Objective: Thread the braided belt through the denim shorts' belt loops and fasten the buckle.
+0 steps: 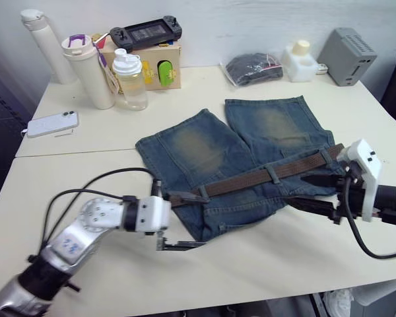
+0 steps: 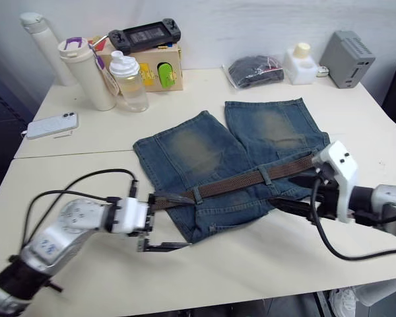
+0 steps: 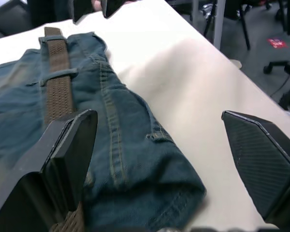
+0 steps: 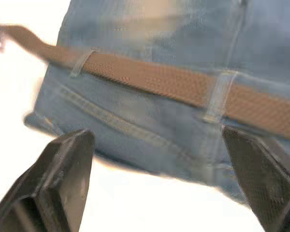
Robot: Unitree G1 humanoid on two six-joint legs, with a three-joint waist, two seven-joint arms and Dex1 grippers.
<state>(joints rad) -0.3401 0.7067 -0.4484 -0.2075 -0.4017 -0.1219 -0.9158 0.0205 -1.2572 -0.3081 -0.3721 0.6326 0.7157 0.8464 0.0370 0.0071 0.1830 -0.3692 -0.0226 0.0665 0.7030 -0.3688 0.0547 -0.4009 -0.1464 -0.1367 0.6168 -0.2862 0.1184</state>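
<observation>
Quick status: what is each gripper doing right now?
Left gripper: open, holding nothing, at the dark brown braided belt end.
Right gripper: open, empty, beside the faded blue denim shorts.

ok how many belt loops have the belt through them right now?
3 visible: one belt loop near the left gripper, one mid-waistband, one near the right gripper, all over the braided belt. More may be hidden by the right gripper.

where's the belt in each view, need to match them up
Left eye: the belt runs along the shorts' waistband, between the grippers.
Right eye: the belt crosses the middle, same slant.
Left wrist: the belt runs away along the waistband.
Right wrist: the belt crosses the picture under two loops.
Shared landmark: the belt loop over the strap, also at.
</observation>
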